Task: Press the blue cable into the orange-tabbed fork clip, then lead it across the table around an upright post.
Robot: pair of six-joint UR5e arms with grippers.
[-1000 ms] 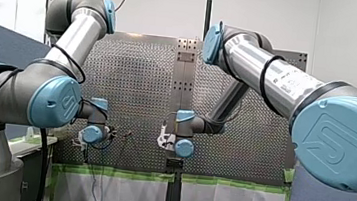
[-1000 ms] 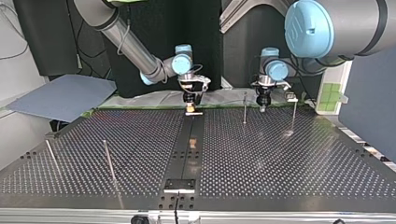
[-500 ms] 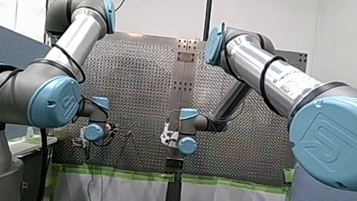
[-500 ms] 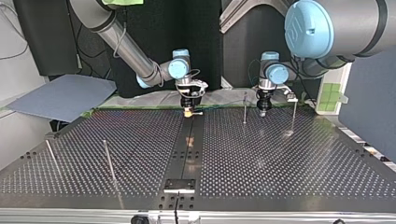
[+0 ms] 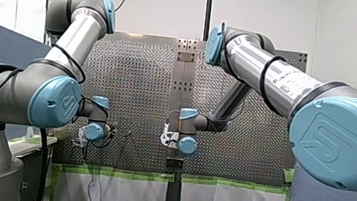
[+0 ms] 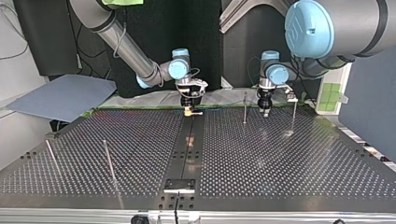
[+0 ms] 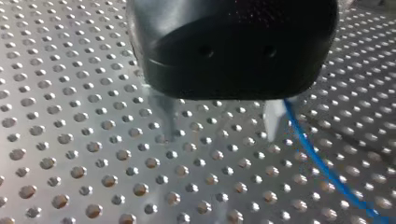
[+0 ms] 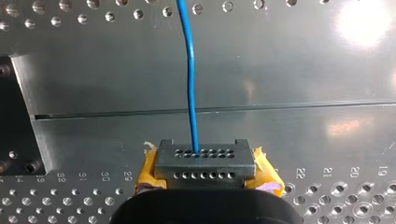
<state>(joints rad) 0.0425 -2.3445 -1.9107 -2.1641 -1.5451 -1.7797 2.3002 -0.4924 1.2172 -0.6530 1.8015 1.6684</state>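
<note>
At the far edge of the table in the top view, my right tool sits low over the orange-tabbed fork clip. It dropped onto the clip over the past second and has held there for the last half; no view lets me tell whether it is apart or clamped. The blue cable meets the clip's top face at its row of holes and runs straight on ahead. My left tool has meanwhile edged toward the top view's right, away from the nearer upright post. Its metal fingers stand apart with nothing between them, the cable passing just outside one of them. I judge the pressing done or nearly so, the lead around the post not yet begun
</note>
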